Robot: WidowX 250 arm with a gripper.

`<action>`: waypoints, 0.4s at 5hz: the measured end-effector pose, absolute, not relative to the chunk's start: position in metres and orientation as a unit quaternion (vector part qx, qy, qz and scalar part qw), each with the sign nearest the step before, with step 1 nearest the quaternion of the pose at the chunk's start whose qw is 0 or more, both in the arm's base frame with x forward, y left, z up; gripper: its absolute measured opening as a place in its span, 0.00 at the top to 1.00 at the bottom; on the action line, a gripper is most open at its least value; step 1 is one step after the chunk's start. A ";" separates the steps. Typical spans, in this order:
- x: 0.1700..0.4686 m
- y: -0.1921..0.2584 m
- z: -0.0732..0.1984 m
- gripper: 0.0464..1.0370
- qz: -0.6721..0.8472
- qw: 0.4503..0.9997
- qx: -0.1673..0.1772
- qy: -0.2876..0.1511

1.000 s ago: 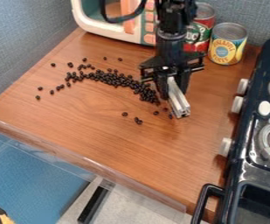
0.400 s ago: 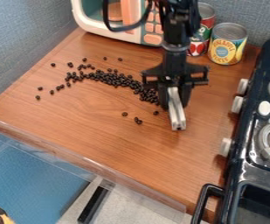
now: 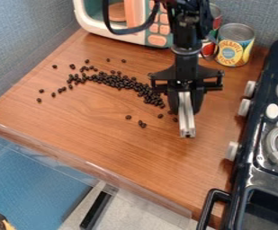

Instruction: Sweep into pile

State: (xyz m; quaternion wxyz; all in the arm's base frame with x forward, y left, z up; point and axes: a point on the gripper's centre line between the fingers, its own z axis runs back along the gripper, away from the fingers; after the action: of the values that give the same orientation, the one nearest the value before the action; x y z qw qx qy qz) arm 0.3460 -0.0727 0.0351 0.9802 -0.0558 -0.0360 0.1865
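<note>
With the end effector clamped on the metal bar, I should set the bar low and level, then sweep the beans strewn beside it on the tabletop inward with short strokes.

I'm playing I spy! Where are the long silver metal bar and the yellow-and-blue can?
Long silver metal bar (image 3: 186, 115): camera view, middle of its length.
Yellow-and-blue can (image 3: 232, 51): camera view, front of its label.

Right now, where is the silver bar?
In the camera view, the silver bar is right of the picture's centre, held in the tool, just right of the dark beans and left of the black stove.
</note>
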 end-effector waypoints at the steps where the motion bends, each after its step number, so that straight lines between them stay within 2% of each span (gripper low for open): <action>1: 0.346 -0.074 0.032 0.66 0.160 0.984 -0.060 -0.044; 2: 0.341 -0.076 0.022 0.66 0.129 0.989 -0.050 -0.059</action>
State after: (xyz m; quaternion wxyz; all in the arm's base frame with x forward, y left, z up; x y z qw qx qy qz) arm 0.3406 -0.0760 0.0218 0.9886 -0.0503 -0.0591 0.1289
